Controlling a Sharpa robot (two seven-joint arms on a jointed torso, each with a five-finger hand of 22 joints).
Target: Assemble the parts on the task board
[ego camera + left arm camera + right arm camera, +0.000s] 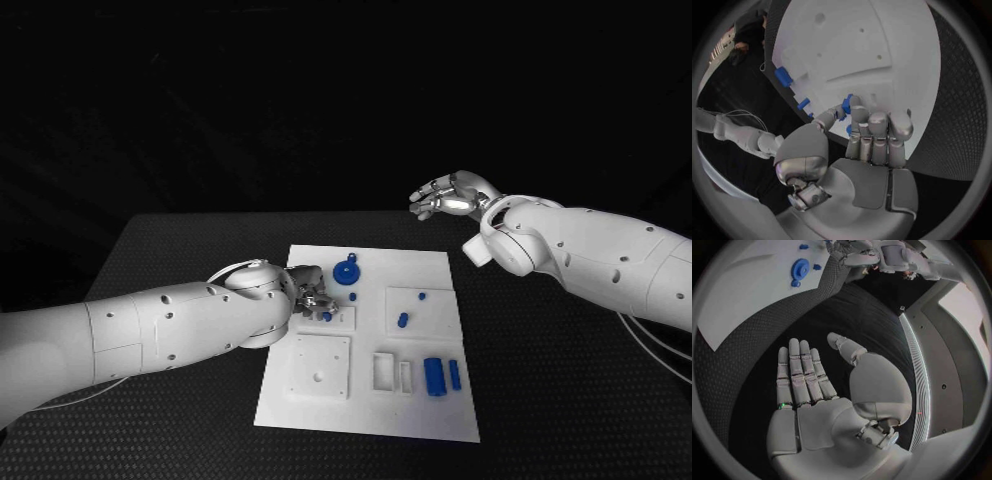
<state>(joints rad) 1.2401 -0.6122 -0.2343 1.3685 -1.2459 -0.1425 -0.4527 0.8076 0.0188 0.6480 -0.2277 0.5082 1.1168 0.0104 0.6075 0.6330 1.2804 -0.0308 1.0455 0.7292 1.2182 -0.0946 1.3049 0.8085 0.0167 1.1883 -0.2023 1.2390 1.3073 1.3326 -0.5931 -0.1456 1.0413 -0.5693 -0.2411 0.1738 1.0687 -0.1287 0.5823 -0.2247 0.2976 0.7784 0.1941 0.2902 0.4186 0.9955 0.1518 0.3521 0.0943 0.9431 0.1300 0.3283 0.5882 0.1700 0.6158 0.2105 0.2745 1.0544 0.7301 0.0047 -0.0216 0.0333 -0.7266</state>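
The white task board [368, 400] lies in the middle of the table. My left hand [312, 300] is low over its left part, and thumb and a finger pinch a small blue part [844, 106] right at the board's surface; the same part [327, 316] peeks out beside the fingers. A round blue disc part [346, 271] stands just beyond that hand. My right hand [450, 196] hovers past the board's far edge, fingers straight and apart [803, 374], holding nothing. The disc [800, 271] and my left hand [856, 252] lie far from it.
Small blue pegs [421, 295] [404, 320] sit in a raised white square at the board's right. Two longer blue blocks [434, 376] [454, 374] lie near the front right, beside white slots [384, 370]. A white square plate [320, 365] occupies the front left.
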